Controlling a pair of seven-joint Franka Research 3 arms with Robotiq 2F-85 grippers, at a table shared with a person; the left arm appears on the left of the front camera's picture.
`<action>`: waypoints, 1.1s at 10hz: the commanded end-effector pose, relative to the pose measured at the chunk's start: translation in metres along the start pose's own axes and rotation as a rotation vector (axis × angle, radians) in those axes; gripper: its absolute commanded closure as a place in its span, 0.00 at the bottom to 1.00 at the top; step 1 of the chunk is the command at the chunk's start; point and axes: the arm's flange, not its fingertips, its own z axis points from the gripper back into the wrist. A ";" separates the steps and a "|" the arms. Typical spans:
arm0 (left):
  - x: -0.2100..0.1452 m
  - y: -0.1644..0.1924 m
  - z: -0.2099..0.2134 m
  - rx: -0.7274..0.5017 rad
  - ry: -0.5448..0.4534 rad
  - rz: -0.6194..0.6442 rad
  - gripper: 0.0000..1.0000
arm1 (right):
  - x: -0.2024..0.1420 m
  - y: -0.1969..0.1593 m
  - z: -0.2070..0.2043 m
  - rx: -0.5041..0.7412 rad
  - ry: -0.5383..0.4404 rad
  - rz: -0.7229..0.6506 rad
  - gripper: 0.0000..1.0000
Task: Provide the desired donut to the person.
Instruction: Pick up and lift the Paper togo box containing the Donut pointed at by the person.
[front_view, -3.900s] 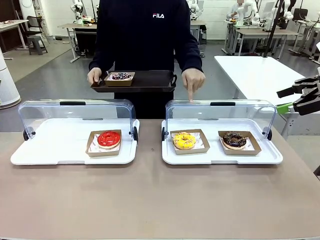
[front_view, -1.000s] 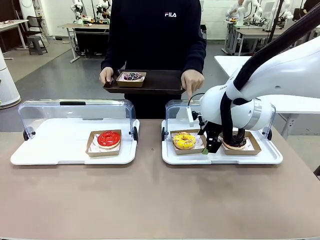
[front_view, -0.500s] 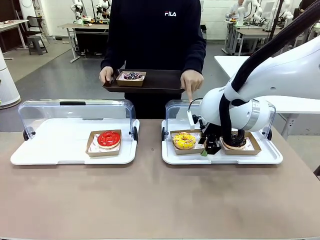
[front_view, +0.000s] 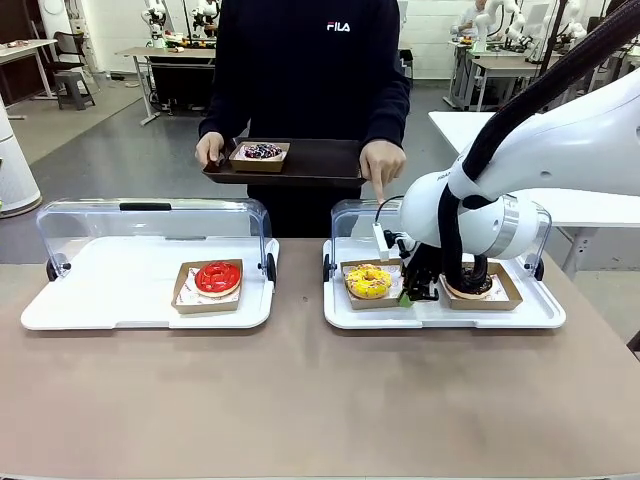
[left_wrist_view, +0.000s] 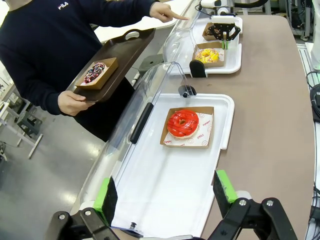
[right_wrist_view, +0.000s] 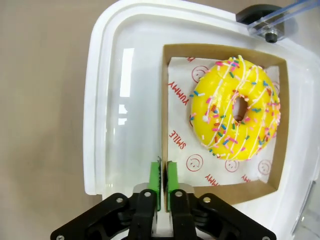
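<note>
The person (front_view: 300, 80) stands at the far side holding a dark serving tray (front_view: 320, 162) in one hand. The other hand (front_view: 383, 165) points a finger down at the right case. Below it a yellow sprinkled donut (front_view: 368, 281) (right_wrist_view: 235, 115) lies in a brown cardboard tray (right_wrist_view: 165, 100). My right gripper (front_view: 412, 293) (right_wrist_view: 162, 182) is shut, its green pads pinching that cardboard tray's near wall. My left gripper (left_wrist_view: 164, 195) is open off to the left of the left white tray (left_wrist_view: 165, 200), well short of a red donut (left_wrist_view: 182, 123) (front_view: 218, 277).
A chocolate donut (front_view: 470, 282) sits right of the yellow one, partly behind my right arm. Both white trays (front_view: 440, 315) have clear lids (front_view: 150, 215) raised at the back. A dark sprinkled donut (front_view: 263, 151) rests on the person's serving tray.
My right gripper has closed from open onto the wall of the yellow donut's cardboard tray. The left arm has not moved.
</note>
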 end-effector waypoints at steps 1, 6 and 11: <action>-0.002 0.001 0.000 0.003 -0.023 -0.017 0.00 | 0.000 -0.006 0.004 0.029 0.020 0.023 1.00; -0.002 0.001 0.000 0.003 -0.023 -0.017 0.00 | 0.003 0.015 0.044 -0.044 0.027 0.042 1.00; -0.002 0.001 0.000 0.003 -0.023 -0.017 0.00 | 0.021 0.103 0.134 -0.012 -0.021 0.074 1.00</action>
